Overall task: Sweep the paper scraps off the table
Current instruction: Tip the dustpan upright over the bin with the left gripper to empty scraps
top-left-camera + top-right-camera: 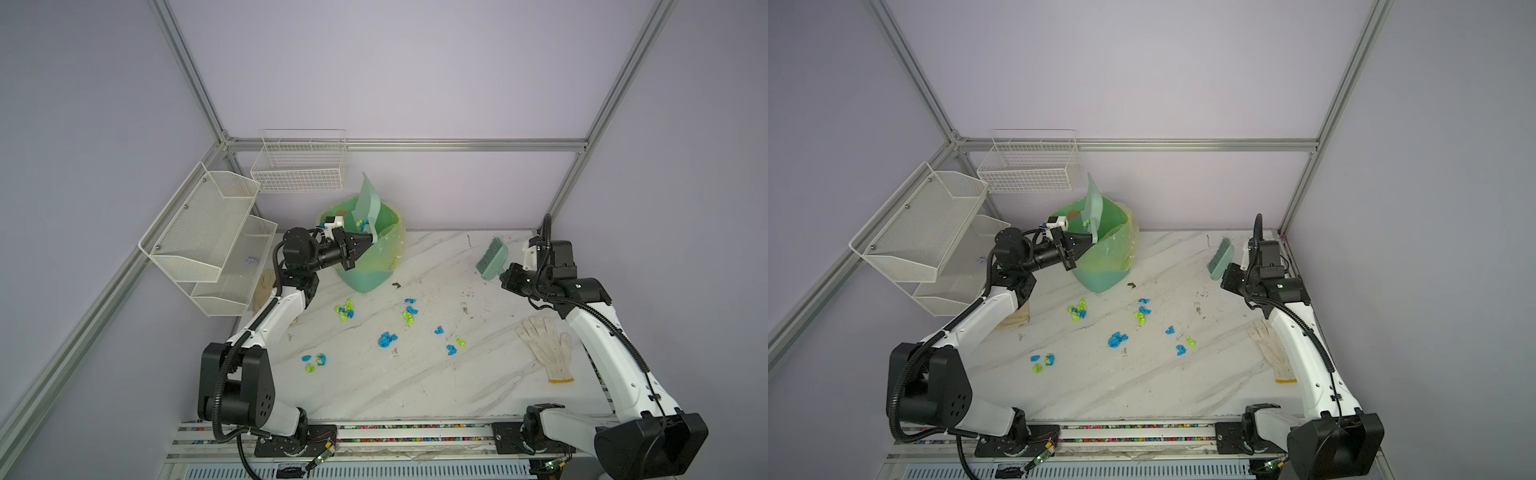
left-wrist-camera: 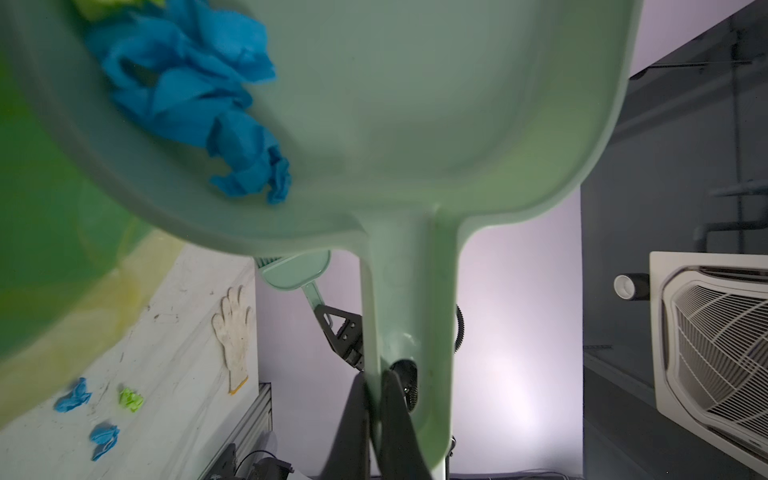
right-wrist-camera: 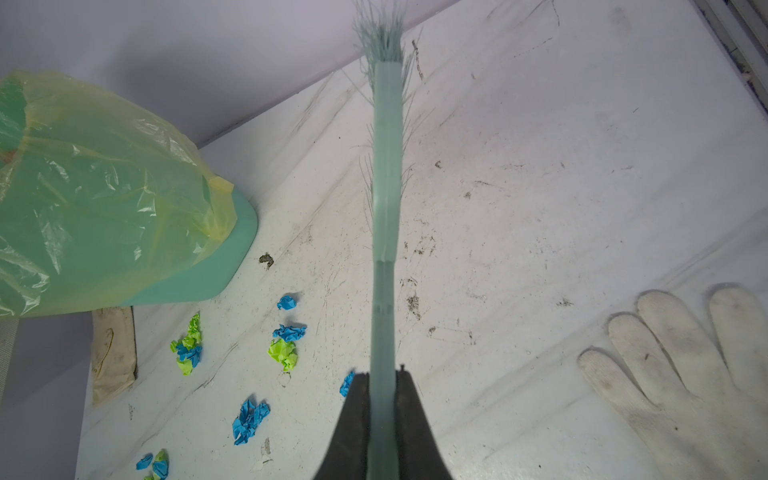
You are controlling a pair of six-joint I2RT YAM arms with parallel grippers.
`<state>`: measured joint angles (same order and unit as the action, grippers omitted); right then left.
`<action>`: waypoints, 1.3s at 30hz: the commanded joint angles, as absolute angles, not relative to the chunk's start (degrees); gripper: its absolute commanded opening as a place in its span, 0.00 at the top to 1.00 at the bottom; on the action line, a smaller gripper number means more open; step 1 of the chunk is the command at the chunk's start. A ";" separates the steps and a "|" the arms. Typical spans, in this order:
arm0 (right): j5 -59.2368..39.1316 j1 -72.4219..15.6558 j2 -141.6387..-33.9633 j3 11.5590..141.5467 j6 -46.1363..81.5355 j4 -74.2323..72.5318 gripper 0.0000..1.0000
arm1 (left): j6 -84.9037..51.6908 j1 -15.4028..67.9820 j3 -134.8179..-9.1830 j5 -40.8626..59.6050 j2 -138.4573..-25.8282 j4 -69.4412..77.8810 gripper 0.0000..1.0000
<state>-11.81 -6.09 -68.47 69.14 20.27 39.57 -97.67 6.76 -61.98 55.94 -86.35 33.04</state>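
At the back left of the table [image 1: 415, 386], the left gripper [image 1: 369, 240] is clamped on the handle of a pale green dustpan [image 1: 368, 199]. The dustpan stands tipped steeply up over the mouth of a green bin [image 1: 374, 270] lined with a yellowish bag. In the left wrist view the jaws pinch the handle's edge, and some of the paper scraps [image 2: 199, 95], a blue wad with a bit of lime green beside it, lie against the pan's side wall. The rest are scattered in small blue and green clusters over the middle of the table in both top views, in front of the bin and between the two arms. A small dark speck [image 1: 396, 285] sits just in front of the bin. At the back right, the right gripper [image 1: 505, 277] is closed on the handle of a matching brush [image 1: 492, 258], its head pointing toward the back wall. Whether the bristles touch the table cannot be told. A white knitted glove [image 1: 546, 351] lies flat just beside the right arm.
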 commanded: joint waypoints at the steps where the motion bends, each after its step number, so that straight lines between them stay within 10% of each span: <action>1: -12.21 -5.84 -68.50 70.42 20.80 37.88 1.00 | -117.64 6.46 -58.33 57.10 -90.12 63.88 1.00; 6: -11.95 -5.89 -68.67 70.56 21.04 37.75 1.00 | -132.44 7.17 -56.86 53.14 -97.11 86.04 1.00; 39: -12.82 -5.89 -70.46 71.82 22.16 37.79 1.00 | -132.58 10.96 -61.30 51.37 -101.06 86.04 1.00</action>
